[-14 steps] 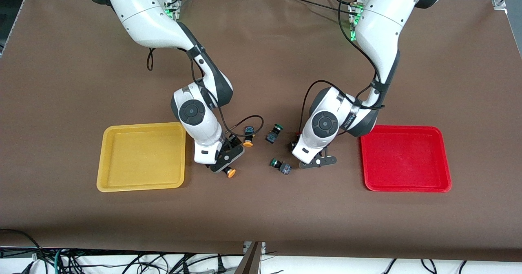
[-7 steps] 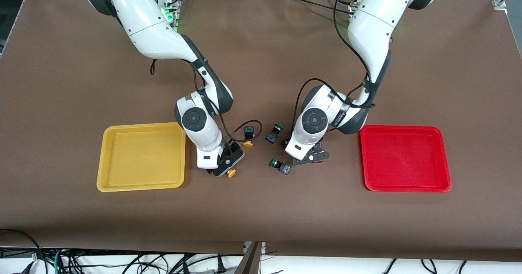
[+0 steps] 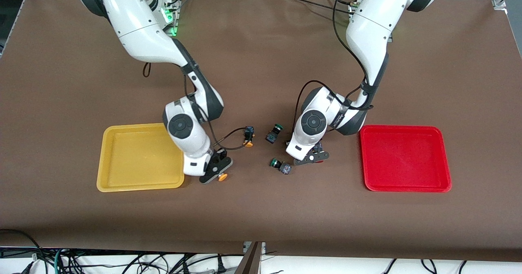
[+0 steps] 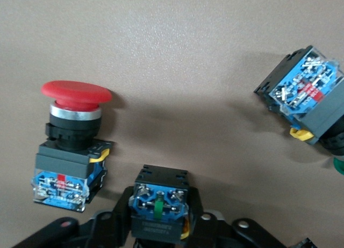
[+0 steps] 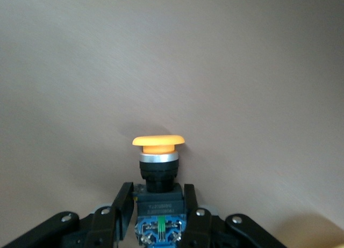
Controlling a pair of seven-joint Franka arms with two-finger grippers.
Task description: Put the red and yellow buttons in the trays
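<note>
My right gripper (image 3: 215,172) is clamped on the block body of a yellow button (image 5: 158,191), whose orange-yellow cap points away from my wrist. On the front view's clock face, the gripper hangs over the brown table (image 3: 261,217) at about four o'clock from the middle of the yellow tray (image 3: 140,157), just off that tray's corner. The second yellow button (image 3: 248,137) lies on the table at roughly one o'clock from this gripper.

My left gripper (image 3: 312,157) is low over the table at nine o'clock from the red tray (image 3: 405,157), well apart from it. Its fingers (image 4: 121,213) press on both sides of a dark-bodied button (image 4: 159,210), whose cap I cannot see. A red button (image 4: 72,146) lies on the table just beside it, apart from my fingers. One green button (image 3: 274,133) lies at ten o'clock from this gripper, another green button (image 3: 281,166) at eight o'clock. Both trays hold nothing.
</note>
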